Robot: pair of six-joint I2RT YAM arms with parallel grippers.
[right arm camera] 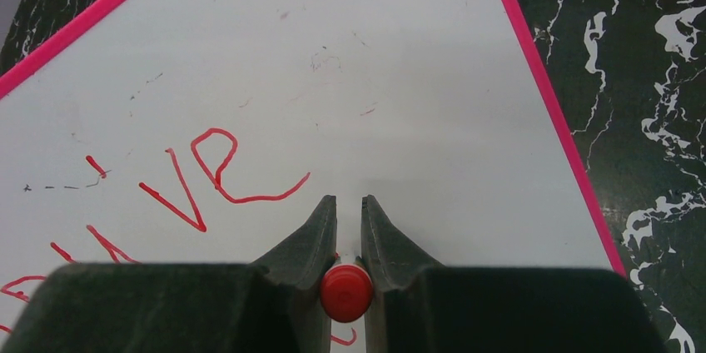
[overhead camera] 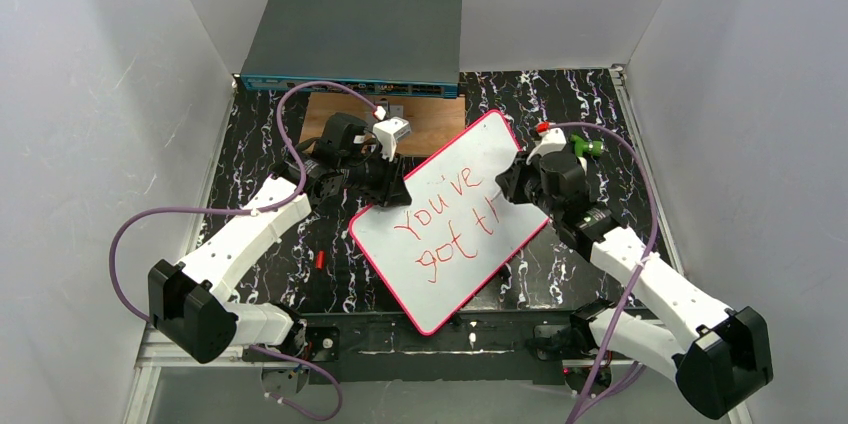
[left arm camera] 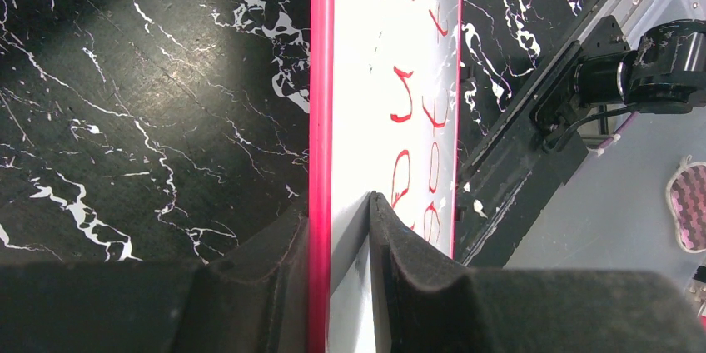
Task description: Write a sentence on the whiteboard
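The whiteboard (overhead camera: 470,169), white with a pink-red rim, is held skewed above the black marbled table and carries red writing that reads "You've got th". My left gripper (overhead camera: 397,190) is shut on its upper-left edge. In the left wrist view the fingers (left arm camera: 400,253) pinch the rim, with the whiteboard (left arm camera: 366,78) running away between them. My right gripper (overhead camera: 512,184) hovers over the board's right side, shut on a red marker (right arm camera: 346,292). That marker points down at the whiteboard (right arm camera: 375,78), its tip hidden by the jaws, just right of the last red letters.
A grey network switch box (overhead camera: 355,34) stands at the back, with a brown wooden board (overhead camera: 335,109) in front of it. A small red piece (overhead camera: 319,259) lies on the table to the left of the whiteboard. White walls close in both sides.
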